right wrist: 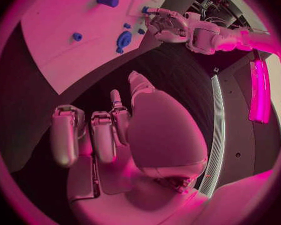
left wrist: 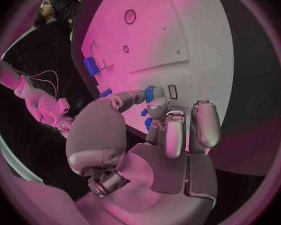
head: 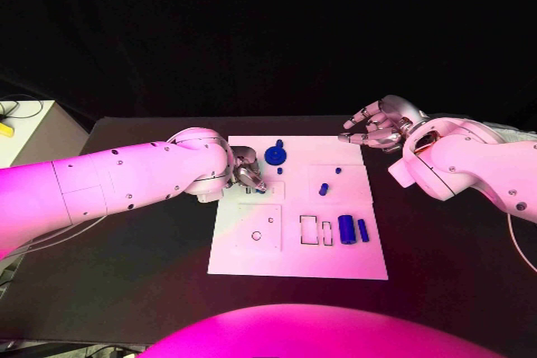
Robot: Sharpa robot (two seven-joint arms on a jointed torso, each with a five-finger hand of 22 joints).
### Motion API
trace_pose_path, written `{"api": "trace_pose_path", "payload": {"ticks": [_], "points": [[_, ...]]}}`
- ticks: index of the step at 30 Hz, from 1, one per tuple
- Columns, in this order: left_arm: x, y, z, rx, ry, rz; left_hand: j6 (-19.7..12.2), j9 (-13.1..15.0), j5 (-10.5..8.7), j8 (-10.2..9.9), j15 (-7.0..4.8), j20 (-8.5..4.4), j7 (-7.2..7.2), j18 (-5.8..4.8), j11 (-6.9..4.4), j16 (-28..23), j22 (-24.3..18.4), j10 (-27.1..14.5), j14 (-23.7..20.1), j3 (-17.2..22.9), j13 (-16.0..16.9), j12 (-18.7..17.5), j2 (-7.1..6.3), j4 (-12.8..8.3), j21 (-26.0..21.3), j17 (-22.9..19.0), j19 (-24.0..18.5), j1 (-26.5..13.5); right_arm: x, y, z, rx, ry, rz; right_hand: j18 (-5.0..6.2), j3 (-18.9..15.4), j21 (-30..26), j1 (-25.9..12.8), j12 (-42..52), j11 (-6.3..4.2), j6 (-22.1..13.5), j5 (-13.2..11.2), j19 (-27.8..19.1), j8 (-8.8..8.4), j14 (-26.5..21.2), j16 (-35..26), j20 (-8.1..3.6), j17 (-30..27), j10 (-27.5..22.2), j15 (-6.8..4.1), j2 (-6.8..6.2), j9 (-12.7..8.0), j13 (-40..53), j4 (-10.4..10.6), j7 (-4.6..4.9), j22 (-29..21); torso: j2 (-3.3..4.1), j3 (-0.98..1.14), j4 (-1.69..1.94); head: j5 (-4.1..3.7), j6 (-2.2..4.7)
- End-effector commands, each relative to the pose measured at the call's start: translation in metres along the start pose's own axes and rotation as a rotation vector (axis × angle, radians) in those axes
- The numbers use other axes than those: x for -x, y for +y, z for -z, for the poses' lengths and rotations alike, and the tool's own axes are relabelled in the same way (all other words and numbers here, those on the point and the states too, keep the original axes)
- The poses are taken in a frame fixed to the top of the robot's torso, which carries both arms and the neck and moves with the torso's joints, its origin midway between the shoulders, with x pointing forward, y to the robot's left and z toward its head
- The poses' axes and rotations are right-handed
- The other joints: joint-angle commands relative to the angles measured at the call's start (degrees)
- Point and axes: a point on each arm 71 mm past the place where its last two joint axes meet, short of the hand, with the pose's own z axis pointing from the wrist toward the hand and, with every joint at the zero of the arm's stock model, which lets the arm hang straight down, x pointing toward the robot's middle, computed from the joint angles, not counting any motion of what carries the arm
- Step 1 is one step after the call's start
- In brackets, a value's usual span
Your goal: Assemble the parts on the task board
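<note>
left hand [head: 247, 177] over the task board's [head: 336, 261] left edge, fingertips pinching a small blue part [left wrist: 148, 94] | right hand [head: 379, 123] off the board's far right corner, above the black table [head: 448, 249], fingers loosely spread, holding nothing | blue gear-shaped part [head: 276, 154] on board's far side; two blue cylinders [head: 354, 229] lie near its right edge; small blue peg [head: 323, 189] mid-board

no readable text, labels or numbers anywhere

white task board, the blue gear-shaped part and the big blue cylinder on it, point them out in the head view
white task board [head: 336, 261], head view, bare near-edge area of the plate
blue gear-shaped part [head: 276, 154], head view, middle of its round body
big blue cylinder [head: 347, 229], head view, middle of its side
</note>
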Motion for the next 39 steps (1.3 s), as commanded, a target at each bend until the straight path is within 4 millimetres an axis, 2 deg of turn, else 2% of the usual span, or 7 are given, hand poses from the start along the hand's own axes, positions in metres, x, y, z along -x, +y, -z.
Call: {"api": "trace_pose_path", "payload": {"ticks": [1,10,27,39], "points": [[-0.0019,0.0012,-0.0009,0.007,0.008,-0.010,2.0,0.1,0.19,0.3,-0.48,0.11,-1.68,-0.54,0.07,0.2,0.1,0.5,6.0,11.5,0.0,0.4,0.61,-11.7,0.3,15.1,0.4,-0.1,-0.0012,0.0007,0.0000,0.009,0.011,0.013,1.12,-0.1,-0.3,-0.7,-0.3,0.04,-0.5,0.4,1.5,0.34,4.9,-0.2,0.28,11.1,-0.5,0.05,-0.09,-0.1,5.4,0.0,0.02,9.3,0.03,0.03,-0.02,0.03,0.01],[-0.0009,0.0027,-0.0013,0.009,0.009,0.012,2.2,0.1,0.21,0.4,-0.55,0.06,-1.80,-0.57,-0.02,0.2,0.2,0.7,6.0,11.5,0.3,0.6,1.08,-11.6,0.4,15.1,0.5,-0.5,-0.0020,-0.0001,-0.0005,0.007,0.012,0.014,1.12,-0.1,-0.3,-0.7,-0.3,0.04,-0.5,0.4,1.5,0.34,4.9,-0.2,0.28,11.1,-0.5,0.05,-0.09,-0.1,5.4,0.0,0.02,9.3,0.03,0.05,-0.01,-0.01,0.01],[-0.0024,0.0025,-0.0021,0.006,0.051,0.031,3.6,-0.1,-0.05,0.5,-0.81,-0.19,-2.45,-0.83,-0.50,0.2,1.3,2.3,6.0,11.6,2.0,1.8,3.01,-11.3,0.8,15.1,1.3,-3.0,-0.0049,-0.0028,-0.0012,0.000,0.017,0.015,1.14,-0.1,-0.4,-0.8,-0.3,0.02,-0.6,0.6,1.5,0.45,4.9,-0.3,0.26,11.1,-0.5,0.03,-0.14,-0.1,5.3,-0.1,0.00,9.3,-0.01,0.07,0.00,0.03,0.01],[0.0011,0.0025,-0.0025,0.005,0.028,0.045,4.0,-0.2,-0.12,0.5,-0.88,-0.25,-2.60,-0.87,-0.62,0.2,1.4,2.5,6.0,11.6,2.3,2.0,3.54,-11.3,0.9,15.1,1.4,-3.6,-0.0048,-0.0030,-0.0013,0.000,0.017,0.016,1.14,-0.1,-0.4,-0.7,-0.3,0.02,-0.6,0.6,1.5,0.46,4.9,-0.3,0.25,11.1,-0.5,0.02,-0.14,-0.1,5.4,-0.1,0.00,9.3,-0.02,0.03,0.01,-0.07,0.01]]}}
